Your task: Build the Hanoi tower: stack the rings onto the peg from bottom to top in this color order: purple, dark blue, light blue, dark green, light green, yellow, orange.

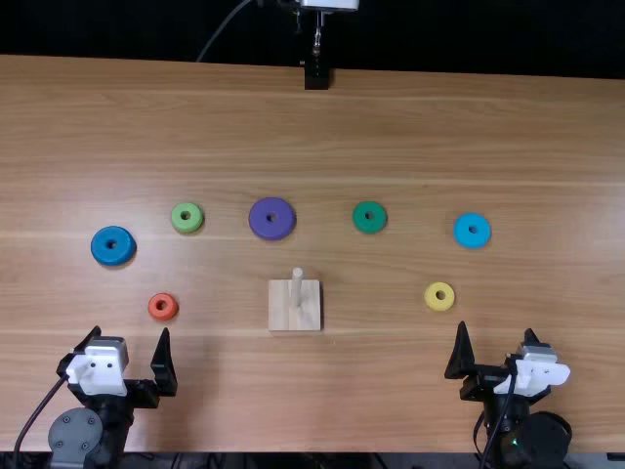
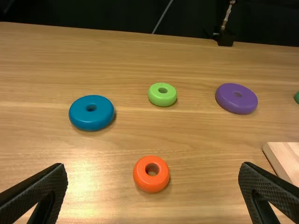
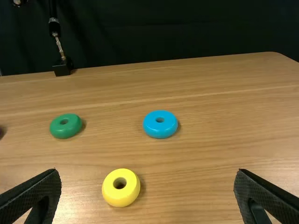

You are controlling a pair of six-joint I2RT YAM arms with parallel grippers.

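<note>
Item: dark green ring (image 2: 297, 97), a sliver at the left wrist view's edge, remainder cut off. Item: pale wooden base (image 2: 287, 161), cut off by the same edge. Item: dark object (image 3: 2, 132), cut off at the right wrist view's edge, too little to identify. Items: left arm (image 1: 80, 435) and right arm (image 1: 532, 442), both cut off by the top view's bottom edge.

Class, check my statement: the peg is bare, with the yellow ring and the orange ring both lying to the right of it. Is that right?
Not quite: the orange ring is on the wrong side. The top view shows it left of the peg. The peg is indeed bare, and the yellow ring does lie to its right.
</note>
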